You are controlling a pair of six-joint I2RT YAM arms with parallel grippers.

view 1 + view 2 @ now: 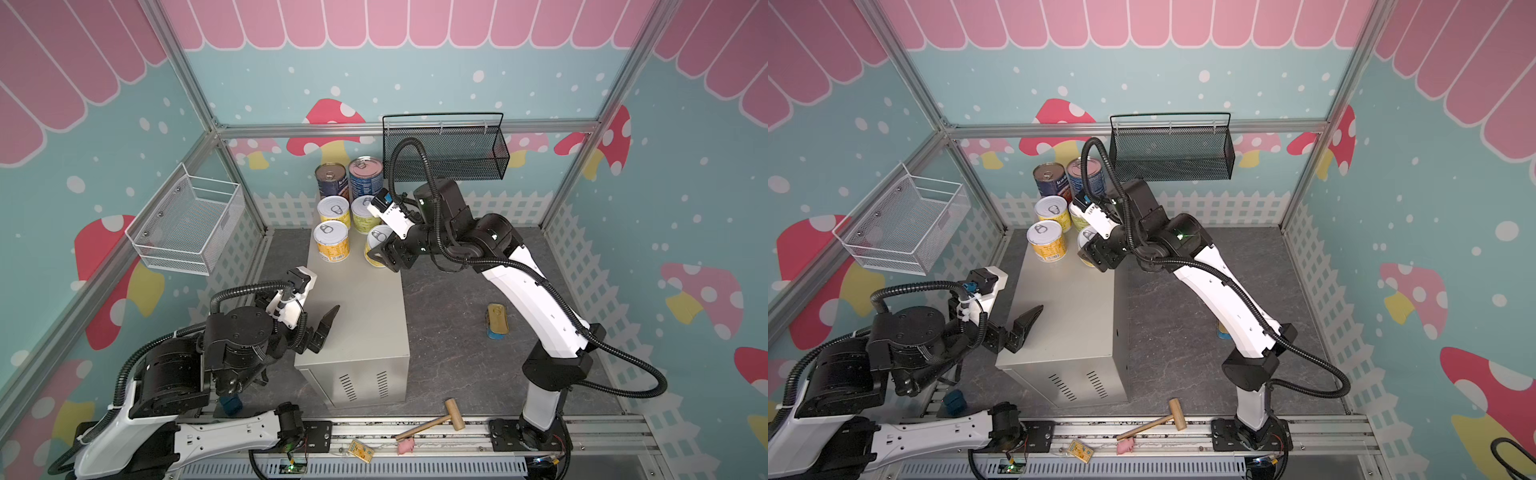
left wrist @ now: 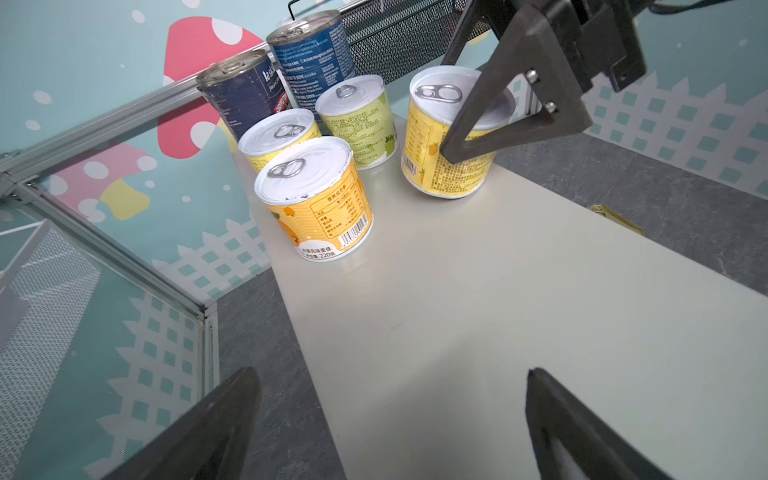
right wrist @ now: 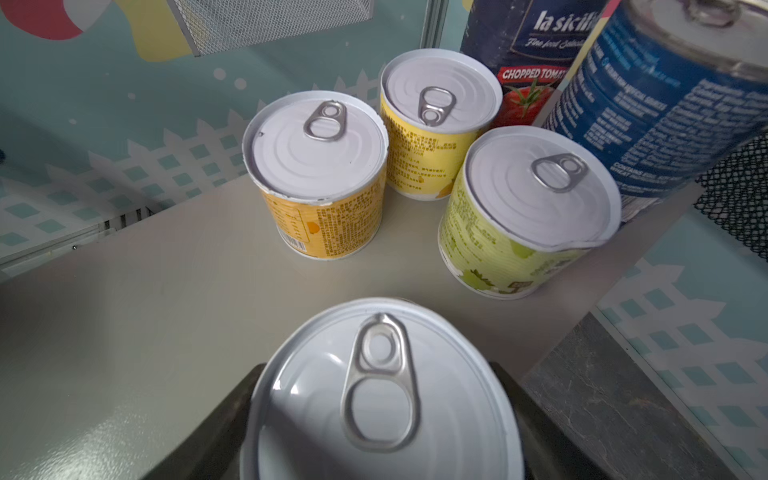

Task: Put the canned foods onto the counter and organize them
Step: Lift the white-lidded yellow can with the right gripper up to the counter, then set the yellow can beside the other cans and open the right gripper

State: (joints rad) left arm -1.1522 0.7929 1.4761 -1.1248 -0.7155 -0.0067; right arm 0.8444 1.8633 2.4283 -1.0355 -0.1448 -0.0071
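While the right gripper (image 3: 380, 436) clamps a short yellow-label can with a silver pull-tab lid (image 2: 436, 166) at the long beige-grey metal counter's (image 1: 365, 316) right edge, five more cans (image 1: 332, 241) crowd its far end. Its near half is open surface under the left gripper (image 2: 386, 390), jaws spread wide. The gold-topped rectangular tin (image 1: 497, 321) lies right of the counter, on the dark floor (image 1: 449, 345).

I see the counter (image 1: 361, 324) standing on the dark stone-patterned floor (image 1: 449, 353). At its far end two tall dark-blue cans (image 1: 330, 179) stand side by side, with two short yellow cans (image 1: 331, 242) and a short green one upright just in front. A fourth short can (image 1: 375, 251) tilts at the counter's right edge. The gold-topped tin (image 1: 497, 321) lies on the floor to the right of the counter.
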